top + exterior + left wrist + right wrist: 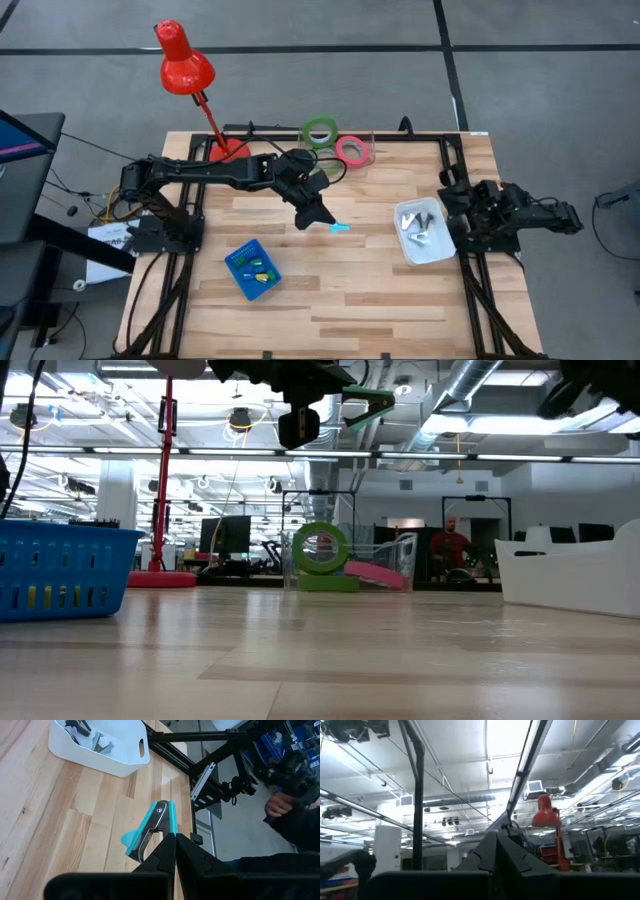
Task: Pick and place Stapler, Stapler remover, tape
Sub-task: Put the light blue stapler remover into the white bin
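While no writing reads, left claw [175,851] grips staple remover [150,826].

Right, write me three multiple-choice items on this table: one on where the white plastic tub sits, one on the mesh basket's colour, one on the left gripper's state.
1. Where does the white plastic tub sit?
A. near the wooden table's right edge
B. under the red desk lamp
C. inside the basket

2. What colour is the mesh basket of small pieces?
A. white
B. blue
C. pink

3. How is the left gripper?
A. wide open over the tape rings
B. shut on nothing, resting on the table
C. shut on a teal staple remover

Key: 1 A, the high view shows the white plastic tub by the right side of the wooden table. 2 B, the mesh basket is blue. 3 C, the left gripper has its fingers together on the teal staple remover, lifted off the wood in the low view.
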`<state>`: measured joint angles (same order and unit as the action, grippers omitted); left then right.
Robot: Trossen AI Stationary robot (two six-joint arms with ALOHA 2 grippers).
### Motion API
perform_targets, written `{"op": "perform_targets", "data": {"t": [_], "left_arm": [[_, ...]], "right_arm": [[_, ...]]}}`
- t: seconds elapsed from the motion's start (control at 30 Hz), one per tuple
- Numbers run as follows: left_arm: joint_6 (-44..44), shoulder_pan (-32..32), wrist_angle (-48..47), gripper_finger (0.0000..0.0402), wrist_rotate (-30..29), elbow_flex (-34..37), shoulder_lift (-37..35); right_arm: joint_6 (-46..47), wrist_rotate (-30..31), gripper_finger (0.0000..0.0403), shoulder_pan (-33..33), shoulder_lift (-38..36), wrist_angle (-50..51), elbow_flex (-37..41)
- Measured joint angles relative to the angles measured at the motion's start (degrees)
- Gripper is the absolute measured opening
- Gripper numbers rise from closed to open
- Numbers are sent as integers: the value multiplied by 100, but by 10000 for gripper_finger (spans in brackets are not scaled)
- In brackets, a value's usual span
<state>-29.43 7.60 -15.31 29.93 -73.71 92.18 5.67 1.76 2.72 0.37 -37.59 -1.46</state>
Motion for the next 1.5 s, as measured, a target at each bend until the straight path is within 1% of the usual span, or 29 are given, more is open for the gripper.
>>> {"op": "perform_targets", "data": {"t": [0.1,0.23,0.43,0.6,0.8,0.93,1.0,1.1,1.2,1.33,1.5], "left_arm": [[2,0,2,2,0,0,0],[2,0,10,2,0,0,0],[0,-1,22,2,3,0,0],[0,-1,22,2,59,0,0],[-71,0,30,2,61,0,0],[-120,-2,42,2,66,0,0],[-146,0,44,2,66,0,0],[-172,0,44,2,68,0,0],[-251,0,73,2,144,2,0],[-271,-2,114,2,166,3,0],[-304,-1,148,2,166,4,-2]], "right_arm": [[-80,6,0,0,55,48,-303],[-288,111,0,2,346,590,-846],[-634,301,0,2,1242,1796,-1905],[-1009,288,0,7,2155,2153,-2557],[-1679,282,0,120,2972,2767,-3053],[-1721,286,1,179,3275,2863,-3204],[-1722,308,7,177,3384,2864,-3217],[-1722,323,32,177,3481,2944,-3217],[-1669,427,74,177,3494,3171,-3219],[-1624,570,141,177,3513,3552,-3219],[-1632,581,227,177,3681,3664,-3221]]}}
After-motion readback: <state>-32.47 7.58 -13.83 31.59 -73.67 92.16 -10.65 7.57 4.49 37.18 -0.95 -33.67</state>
